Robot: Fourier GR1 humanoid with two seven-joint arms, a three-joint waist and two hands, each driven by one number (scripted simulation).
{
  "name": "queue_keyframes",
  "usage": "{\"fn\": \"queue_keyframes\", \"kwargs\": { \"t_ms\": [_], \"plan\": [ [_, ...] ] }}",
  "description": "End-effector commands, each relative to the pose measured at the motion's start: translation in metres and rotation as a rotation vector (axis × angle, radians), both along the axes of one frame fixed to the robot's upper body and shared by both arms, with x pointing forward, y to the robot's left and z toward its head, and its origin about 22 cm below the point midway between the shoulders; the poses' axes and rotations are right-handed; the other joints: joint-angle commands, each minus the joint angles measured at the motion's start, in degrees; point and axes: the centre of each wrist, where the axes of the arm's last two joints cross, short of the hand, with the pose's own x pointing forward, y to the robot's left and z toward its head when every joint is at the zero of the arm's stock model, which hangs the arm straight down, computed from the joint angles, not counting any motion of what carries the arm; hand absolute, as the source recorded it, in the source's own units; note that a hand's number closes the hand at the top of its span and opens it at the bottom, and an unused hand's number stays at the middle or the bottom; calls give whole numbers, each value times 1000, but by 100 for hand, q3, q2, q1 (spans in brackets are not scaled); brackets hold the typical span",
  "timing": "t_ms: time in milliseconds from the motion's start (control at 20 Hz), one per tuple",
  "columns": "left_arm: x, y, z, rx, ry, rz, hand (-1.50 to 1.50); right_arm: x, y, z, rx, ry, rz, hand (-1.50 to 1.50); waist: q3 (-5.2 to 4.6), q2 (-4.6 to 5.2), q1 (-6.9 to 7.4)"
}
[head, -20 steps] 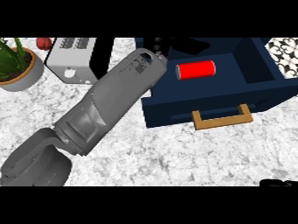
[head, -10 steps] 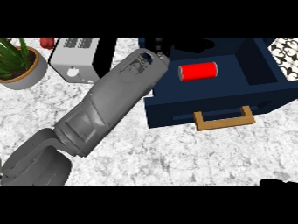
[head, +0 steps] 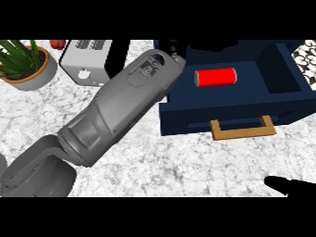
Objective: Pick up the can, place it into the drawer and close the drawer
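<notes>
I see the marble surface (head: 187, 162) and my left forearm (head: 119, 111) stretching to the drawer's (head: 246, 109) back corner, barely shifted from a moment ago. The can (head: 215, 77) already lies inside, so closing remains. I cannot tell either hand's state: left hand (head: 187, 46) hidden, right hand (head: 297, 186) just dark fingers.

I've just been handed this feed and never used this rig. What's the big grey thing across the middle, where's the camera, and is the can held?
The camera looks down from the robot's head at a marble counter. The grey shape is the robot's left forearm, reaching to the open blue drawer; its hand is hidden in the dark at the drawer's back. The red can lies on its side inside the drawer, with nothing holding it. The right hand shows at the lower right edge. A toaster and a potted plant stand at the upper left.
</notes>
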Motion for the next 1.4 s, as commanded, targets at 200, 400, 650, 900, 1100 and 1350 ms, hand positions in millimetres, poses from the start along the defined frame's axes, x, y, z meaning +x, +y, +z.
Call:
{"fn": "queue_keyframes", "kwargs": {
  "t_ms": [200,400,650,900,1100,1350],
  "plan": [
    [-3,-10,17,7,-19,10,-150,22,18,-15,-327,4,-79,-150,-2,-65,287],
    [1,-4,15,-11,-9,-7,-150,37,34,-45,-447,30,-84,-150,-3,-76,413],
    [1,-1,28,-15,-13,5,-150,58,54,-65,-563,78,-160,-150,-7,-134,538],
    [7,24,34,-21,13,20,-150,86,50,-112,-490,57,-209,-150,0,-133,605],
    [-6,27,31,-15,16,0,-150,98,46,-139,-502,85,-234,-150,0,-181,732],
    [1,57,58,-13,9,14,-150,131,50,-145,-559,101,-266,-150,2,-138,755]
  ]
}}
